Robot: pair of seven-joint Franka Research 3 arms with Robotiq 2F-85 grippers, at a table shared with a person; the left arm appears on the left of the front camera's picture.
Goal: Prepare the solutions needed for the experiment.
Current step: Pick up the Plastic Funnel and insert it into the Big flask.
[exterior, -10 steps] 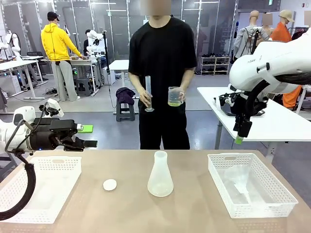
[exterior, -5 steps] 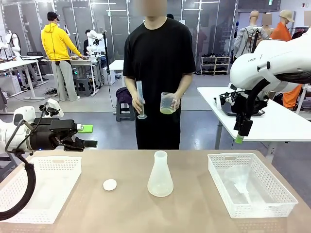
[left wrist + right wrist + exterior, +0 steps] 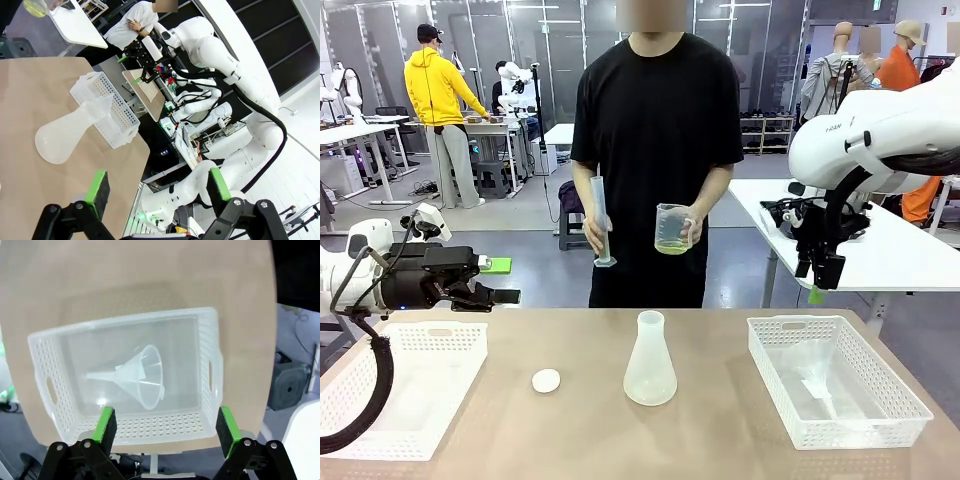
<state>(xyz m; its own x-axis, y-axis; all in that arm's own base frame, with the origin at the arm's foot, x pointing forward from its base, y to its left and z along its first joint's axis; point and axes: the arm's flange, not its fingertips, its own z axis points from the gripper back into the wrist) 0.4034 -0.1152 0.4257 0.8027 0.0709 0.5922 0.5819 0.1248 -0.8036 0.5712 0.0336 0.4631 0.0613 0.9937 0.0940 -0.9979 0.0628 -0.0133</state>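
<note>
Moved: person [image 3: 655, 120] has stepped nearer the tan table's [image 3: 720, 440] far edge, carrying a clear plastic beaker [image 3: 671, 229].
Solution: pale yellow-green liquid [image 3: 672, 246], low in that beaker, far-centre, beyond the frosted conical flask [image 3: 650, 360].
Left gripper [image 3: 505, 281]: spread, empty, at left.
Right gripper [image 3: 817, 293]: spread, empty, above a clear funnel [image 3: 142, 375] lying sideways in the white perforated basket [image 3: 212, 365]; probably the nearer arm.
</note>
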